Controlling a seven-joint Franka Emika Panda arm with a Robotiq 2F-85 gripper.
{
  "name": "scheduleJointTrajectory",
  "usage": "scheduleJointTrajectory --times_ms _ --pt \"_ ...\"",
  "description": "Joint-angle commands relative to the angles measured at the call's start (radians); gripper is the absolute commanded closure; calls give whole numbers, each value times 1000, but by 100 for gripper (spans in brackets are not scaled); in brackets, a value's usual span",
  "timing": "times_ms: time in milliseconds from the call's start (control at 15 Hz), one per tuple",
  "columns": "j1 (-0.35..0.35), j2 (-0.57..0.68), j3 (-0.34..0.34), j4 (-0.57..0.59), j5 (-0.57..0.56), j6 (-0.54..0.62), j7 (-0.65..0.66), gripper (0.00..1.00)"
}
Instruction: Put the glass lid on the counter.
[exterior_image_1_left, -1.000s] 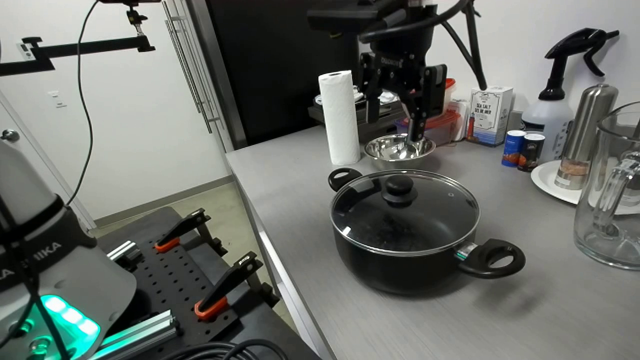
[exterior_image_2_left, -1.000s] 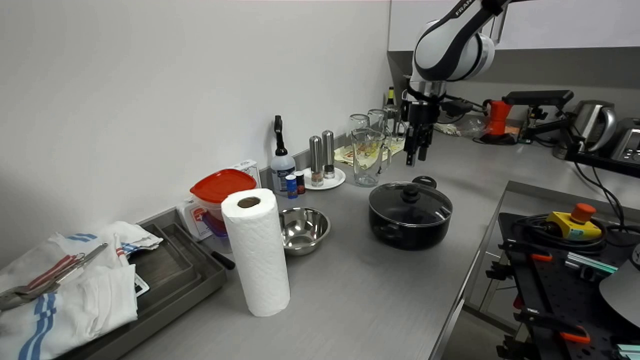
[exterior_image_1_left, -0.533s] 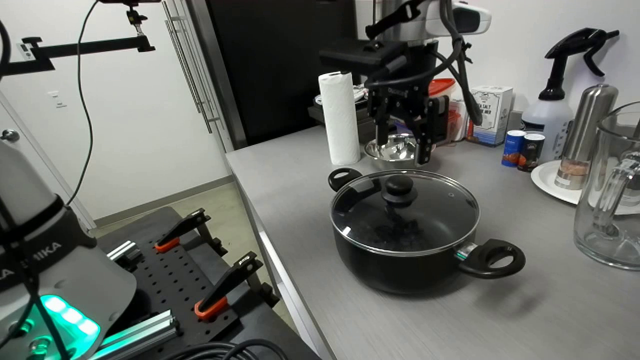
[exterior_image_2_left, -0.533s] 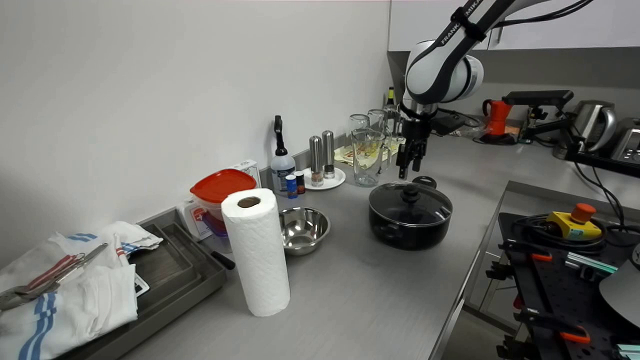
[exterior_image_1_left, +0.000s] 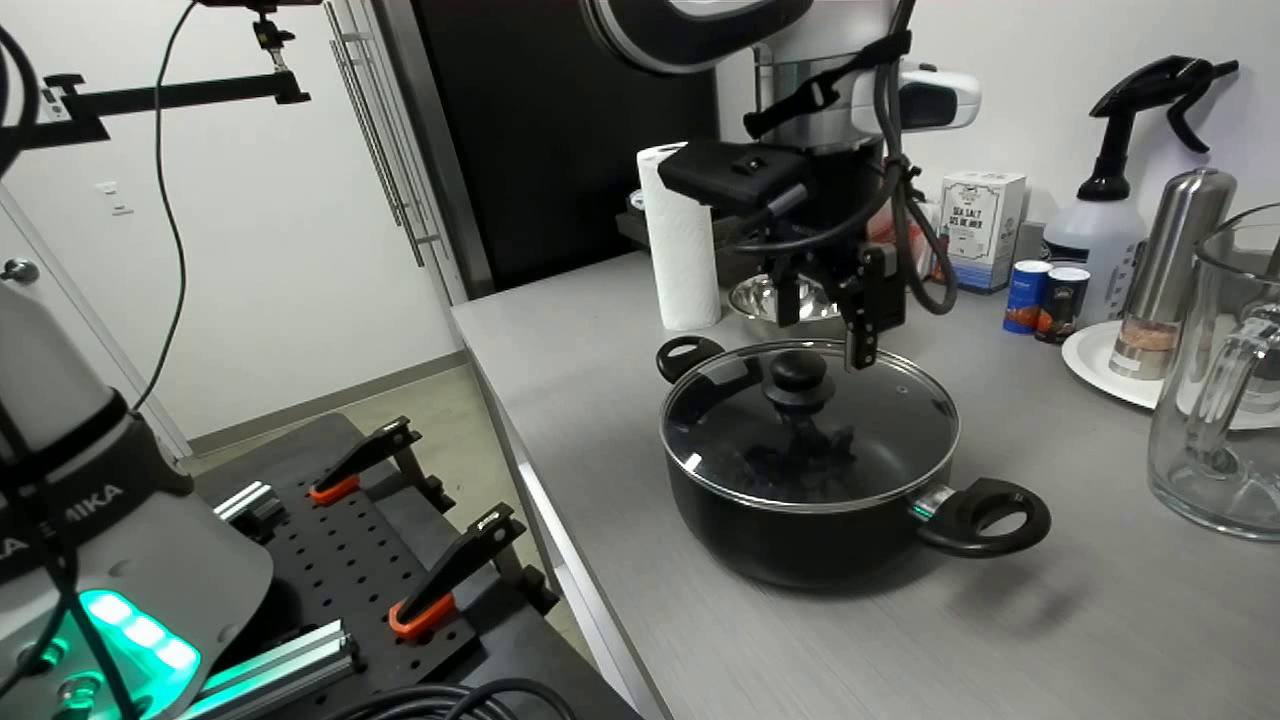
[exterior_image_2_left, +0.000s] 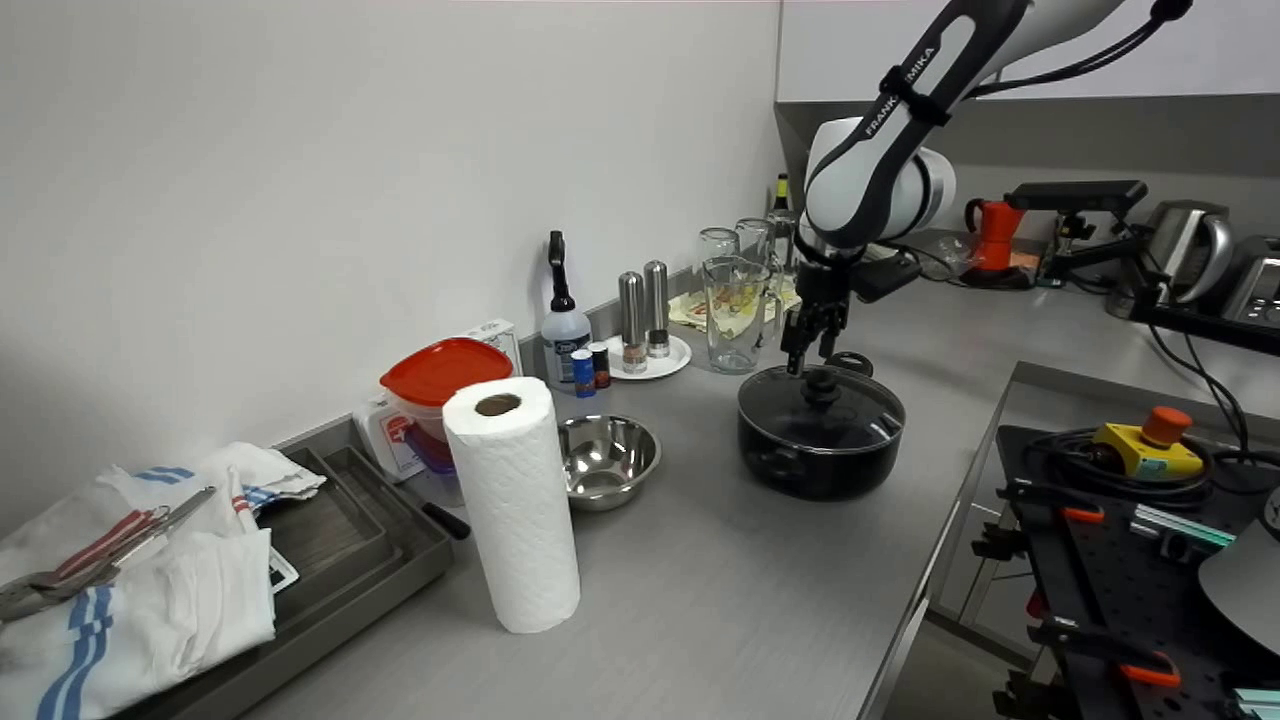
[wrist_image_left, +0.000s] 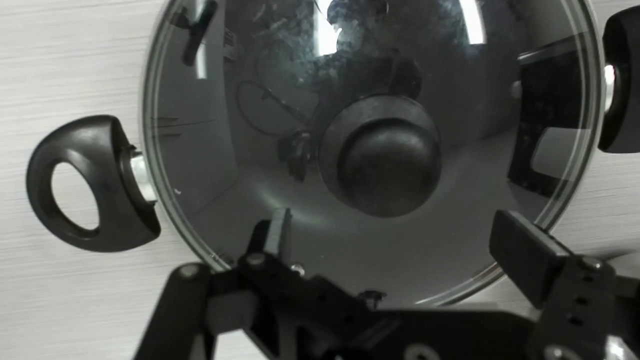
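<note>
Wrist view: claw (wrist_image_left: 392, 215) released, gripping nothing, its two fingers (wrist_image_left: 522, 257) parted wider than the black knob (wrist_image_left: 392, 165), presumably so they can straddle it.
Black knob: standing up from the middle of the glass lid (exterior_image_1_left: 815, 440), not yet between the fingers; to me the next move calls for a shift toward it before any squeeze.
Glass lid: seated on the black pot (exterior_image_1_left: 810, 545) rather than on the counter (exterior_image_1_left: 590, 400), metal rim against the pot's mouth, so the task looks barely begun.
Black pot: upright, its side handles (wrist_image_left: 107, 145) jutting out beyond the lid, well away from where the fingers would come down.
Counter: grey and flat, bearing the pot; I'd expect the lid to want slow lowering onto it, since glass may knock or skid on its metal rim.
Stainless steel bowl (exterior_image_2_left: 612, 460): upright, well apart from the pot and partly behind the paper towel roll (exterior_image_2_left: 515, 510) in an exterior view.
Paper towel roll: stood on end just beside the bowl, likely for easy tearing.
Steel mills (exterior_image_2_left: 632, 315): upright together on a white plate (exterior_image_2_left: 679, 356), probably so it catches stray grains.
</note>
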Motion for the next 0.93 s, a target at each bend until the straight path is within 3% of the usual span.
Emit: scheduleJointTrajectory --times_ms 0,467,533,600,867 --pt "-15 24 15 1 -16 44 52 0" --pt "-11 17 10 -23 -37 36 88 0" --pt "-11 17 11 -23 -37 35 88 7" --pt "-11 17 11 -22 -40 36 89 28" --pt "-12 16 12 -21 -42 34 92 55"
